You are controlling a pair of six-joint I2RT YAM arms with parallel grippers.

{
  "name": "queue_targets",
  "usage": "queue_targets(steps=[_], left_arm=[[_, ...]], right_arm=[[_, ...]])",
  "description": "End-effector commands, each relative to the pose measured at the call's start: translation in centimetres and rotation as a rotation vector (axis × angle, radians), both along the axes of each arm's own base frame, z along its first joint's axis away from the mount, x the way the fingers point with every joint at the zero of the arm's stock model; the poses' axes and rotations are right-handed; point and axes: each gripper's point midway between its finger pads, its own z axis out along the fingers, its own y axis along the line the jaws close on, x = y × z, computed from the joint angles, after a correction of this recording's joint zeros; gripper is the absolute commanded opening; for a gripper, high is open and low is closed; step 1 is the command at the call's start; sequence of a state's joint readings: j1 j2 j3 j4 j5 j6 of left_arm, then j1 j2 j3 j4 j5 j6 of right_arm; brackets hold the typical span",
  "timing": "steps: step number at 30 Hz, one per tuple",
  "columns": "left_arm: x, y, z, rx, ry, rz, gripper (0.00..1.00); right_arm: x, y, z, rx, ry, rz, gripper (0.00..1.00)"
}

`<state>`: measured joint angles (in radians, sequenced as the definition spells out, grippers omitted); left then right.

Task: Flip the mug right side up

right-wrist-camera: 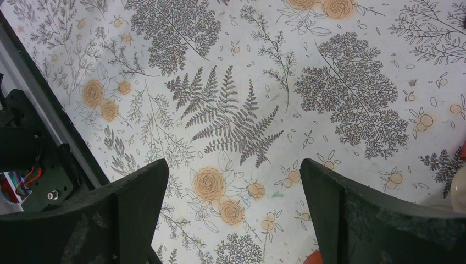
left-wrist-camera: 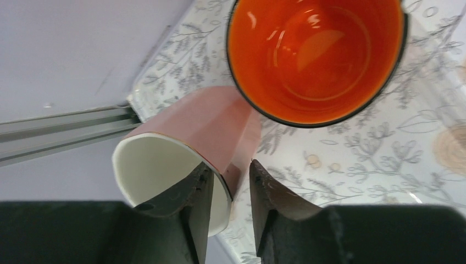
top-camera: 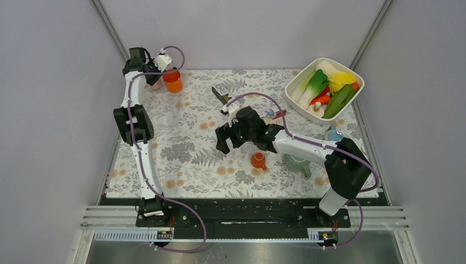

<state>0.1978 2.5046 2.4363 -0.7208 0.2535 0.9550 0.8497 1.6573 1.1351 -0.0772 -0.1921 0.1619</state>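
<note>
Gripping status, left gripper (left-wrist-camera: 231, 171) (top-camera: 159, 67): jaws parted and slack, astride the rim of the pink mug; one finger (left-wrist-camera: 192, 203) sits inside the white interior, and the other stands outside, just off the wall. Released, not clamped.
Pink mug (left-wrist-camera: 192, 121): at the far left corner of the table, mouth turned up toward the wrist camera. Pink outside, white inside. Whether it stands fully plumb cannot be told.
Large orange mug (left-wrist-camera: 316, 55) (top-camera: 173, 81): just beside the pink mug, upright, with a glossy orange interior and a dark rim.
Right gripper (right-wrist-camera: 233, 170) (top-camera: 226, 144): jaws spread wide with nothing between them, hovering over bare cloth near mid-table.
Tablecloth (right-wrist-camera: 231, 115): white, printed with grey ferns and orange blooms; covers the work surface.
Small orange cup (top-camera: 258, 160): on the cloth near the right gripper, on its near side, handle showing.
Green vessel (top-camera: 297, 164): on the cloth just beside the small orange cup, partly under the right forearm; kind cannot be told.
White tub (top-camera: 303, 73): far right corner of the table, turned at an angle to the view.
Toy vegetables (top-camera: 329, 88): heaped inside the white tub; green, yellow, white and red pieces.
Small box (top-camera: 221, 90): at the far centre of the cloth; lettering too small to read.
</note>
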Motion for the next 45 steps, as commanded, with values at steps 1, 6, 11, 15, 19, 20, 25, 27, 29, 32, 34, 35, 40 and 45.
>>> queue_targets(steps=[1, 6, 11, 15, 19, 20, 25, 27, 29, 32, 34, 35, 40, 45], left_arm=[[2.0, 1.4, 3.1, 0.062, -0.123, 0.02, 0.39], [2.3, 1.4, 2.3, 0.075, -0.119, 0.015, 0.44], [3.2, 1.4, 1.7, 0.096, -0.138, 0.017, 0.5], [3.9, 1.1, 2.0, 0.094, -0.168, 0.015, 0.54], [4.5, 0.8, 2.6, 0.095, -0.196, 0.014, 0.56], [4.5, 0.6, 2.8, 0.089, -0.203, 0.012, 0.57], [4.5, 0.3, 4.6, 0.088, -0.237, 0.012, 0.62], [4.2, 0.4, 5.4, 0.088, -0.249, 0.019, 0.68], [3.8, 0.0, 6.4, 0.071, -0.255, 0.011, 0.73], [2.8, -1.2, 8.6, 0.031, -0.277, -0.01, 0.8], [2.0, -2.0, 10.1, 0.002, -0.289, -0.016, 0.83], [1.6, -2.5, 10.8, -0.022, -0.298, -0.025, 0.85], [-0.2, -3.3, 13.7, -0.103, -0.329, -0.006, 0.92], [-2.2, -1.9, 12.7, -0.206, -0.245, 0.098, 0.68]], right_arm=[[1.0, 0.4, 2.5, 0.043, -0.042, -0.019, 0.99], [1.0, 0.4, 2.4, 0.042, -0.038, -0.02, 0.99], [1.0, 0.4, 2.5, 0.045, -0.036, -0.02, 0.99], [1.0, 0.2, 2.3, 0.037, -0.036, -0.024, 0.99], [1.0, 0.2, 2.1, 0.032, -0.033, -0.024, 1.0], [1.0, 0.3, 2.1, 0.03, -0.03, -0.023, 0.99], [0.9, 0.4, 2.0, 0.027, -0.023, -0.015, 0.99], [0.9, 0.5, 2.0, 0.03, -0.02, -0.013, 0.99], [0.9, 0.5, 1.9, 0.029, -0.018, -0.014, 0.99], [0.8, 0.4, 1.6, 0.025, -0.012, -0.015, 0.99], [0.7, 0.4, 1.6, 0.026, -0.007, -0.011, 0.99], [0.7, 0.4, 1.5, 0.027, -0.006, -0.01, 0.99], [0.5, 0.1, 1.2, 0.021, -0.011, -0.01, 1.0], [0.3, -0.4, 1.1, 0.017, -0.025, -0.014, 0.99]])
